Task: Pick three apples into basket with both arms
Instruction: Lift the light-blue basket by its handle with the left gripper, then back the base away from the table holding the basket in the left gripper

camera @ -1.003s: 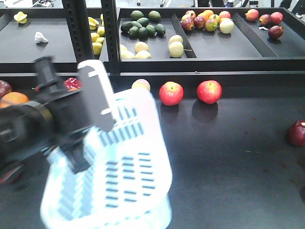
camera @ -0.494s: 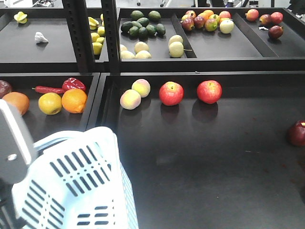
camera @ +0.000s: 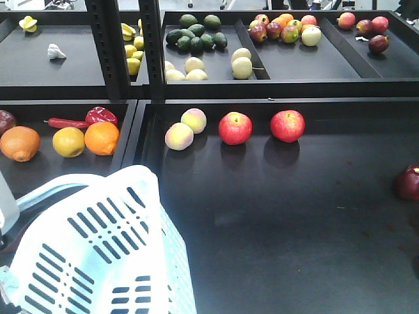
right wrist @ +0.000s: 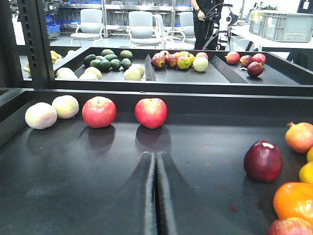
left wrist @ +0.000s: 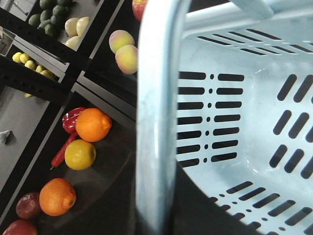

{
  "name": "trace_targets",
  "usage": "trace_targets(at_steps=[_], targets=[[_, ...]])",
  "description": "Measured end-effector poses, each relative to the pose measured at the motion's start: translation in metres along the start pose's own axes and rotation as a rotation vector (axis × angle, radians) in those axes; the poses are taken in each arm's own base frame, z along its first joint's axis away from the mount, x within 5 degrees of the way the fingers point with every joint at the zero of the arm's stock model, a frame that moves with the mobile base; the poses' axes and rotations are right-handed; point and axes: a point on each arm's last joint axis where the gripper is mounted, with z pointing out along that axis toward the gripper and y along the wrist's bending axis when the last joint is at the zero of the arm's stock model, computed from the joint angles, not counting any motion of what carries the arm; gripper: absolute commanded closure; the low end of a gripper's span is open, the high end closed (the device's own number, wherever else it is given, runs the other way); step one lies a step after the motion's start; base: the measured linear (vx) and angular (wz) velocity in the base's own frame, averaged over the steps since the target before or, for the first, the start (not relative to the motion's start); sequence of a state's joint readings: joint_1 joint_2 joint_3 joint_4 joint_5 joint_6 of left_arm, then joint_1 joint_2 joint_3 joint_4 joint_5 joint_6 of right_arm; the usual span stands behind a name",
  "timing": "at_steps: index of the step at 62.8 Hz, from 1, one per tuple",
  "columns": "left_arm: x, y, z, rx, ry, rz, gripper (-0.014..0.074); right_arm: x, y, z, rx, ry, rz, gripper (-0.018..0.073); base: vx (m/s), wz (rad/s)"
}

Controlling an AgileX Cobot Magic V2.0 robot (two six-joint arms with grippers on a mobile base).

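Pale blue-white plastic basket point(camera: 98, 248) tilts at the lower left, its handle point(left wrist: 156, 122) filling the left wrist view. The left gripper point(camera: 3, 206) shows only as a grey sliver, but it holds the basket by its handle. Mid-shelf sit one red apple point(camera: 235, 128) and a second apple point(camera: 287, 125), well apart from the darker apple point(camera: 409, 182) far right. The right gripper point(right wrist: 156, 196) is clenched on nothing.

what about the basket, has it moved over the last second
Yes. In the front view the basket has shifted left and down in the frame. It covered the nearer peach earlier and now sits below and left of it.
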State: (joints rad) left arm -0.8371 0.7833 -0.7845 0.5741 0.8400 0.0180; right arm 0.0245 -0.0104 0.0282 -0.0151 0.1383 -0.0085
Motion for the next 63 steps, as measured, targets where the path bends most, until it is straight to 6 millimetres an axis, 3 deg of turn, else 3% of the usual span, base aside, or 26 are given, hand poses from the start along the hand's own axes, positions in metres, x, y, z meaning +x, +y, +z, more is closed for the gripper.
trace_targets(at_steps=[63], targets=[[0.0, 0.0, 0.0, 0.0, 0.0, 0.0, 0.0603, 0.0, 0.0, 0.0, 0.0, 0.0, 0.0, 0.0569, -0.02, 0.07]])
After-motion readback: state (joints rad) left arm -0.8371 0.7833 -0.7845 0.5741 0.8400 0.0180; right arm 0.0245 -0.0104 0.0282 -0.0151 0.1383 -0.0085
